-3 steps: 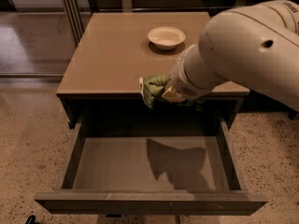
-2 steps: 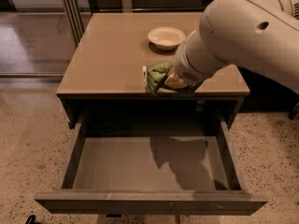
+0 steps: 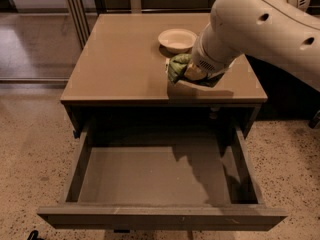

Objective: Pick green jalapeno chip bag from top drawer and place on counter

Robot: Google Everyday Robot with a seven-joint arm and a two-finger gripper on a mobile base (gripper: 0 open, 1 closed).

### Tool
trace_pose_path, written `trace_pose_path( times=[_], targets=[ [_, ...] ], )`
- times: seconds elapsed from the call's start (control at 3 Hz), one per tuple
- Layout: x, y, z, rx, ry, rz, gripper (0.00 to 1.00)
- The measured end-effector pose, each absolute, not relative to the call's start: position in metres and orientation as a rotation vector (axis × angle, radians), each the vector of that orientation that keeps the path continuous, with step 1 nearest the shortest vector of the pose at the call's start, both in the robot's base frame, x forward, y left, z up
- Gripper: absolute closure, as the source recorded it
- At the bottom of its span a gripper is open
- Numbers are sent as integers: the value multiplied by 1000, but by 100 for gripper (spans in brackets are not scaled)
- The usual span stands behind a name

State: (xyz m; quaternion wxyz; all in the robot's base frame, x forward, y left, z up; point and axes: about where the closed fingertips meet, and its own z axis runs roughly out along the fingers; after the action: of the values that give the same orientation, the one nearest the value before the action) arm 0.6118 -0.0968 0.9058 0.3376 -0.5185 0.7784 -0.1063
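The green jalapeno chip bag (image 3: 176, 66) is crumpled at the end of my arm, just above the counter (image 3: 117, 59) near its front right part. My gripper (image 3: 190, 74) is shut on the bag; most of it is hidden behind my large white arm, which comes in from the upper right. The top drawer (image 3: 150, 176) is pulled fully out below the counter, and its flat bottom holds nothing but the arm's shadow.
A white bowl (image 3: 177, 38) stands on the counter just behind the bag and gripper. Speckled terrazzo floor (image 3: 30, 149) lies on both sides of the cabinet. A metal frame (image 3: 75, 11) stands at the back left.
My gripper has carried the bag up and back from the counter's front edge to over the counter top, closer to the bowl.
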Motion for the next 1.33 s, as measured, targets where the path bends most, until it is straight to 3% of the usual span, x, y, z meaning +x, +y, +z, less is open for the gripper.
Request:
trace_pose_path(
  times=[1.33],
  targets=[
    [669,-138,903,-1149,2128,-431,100]
  ],
)
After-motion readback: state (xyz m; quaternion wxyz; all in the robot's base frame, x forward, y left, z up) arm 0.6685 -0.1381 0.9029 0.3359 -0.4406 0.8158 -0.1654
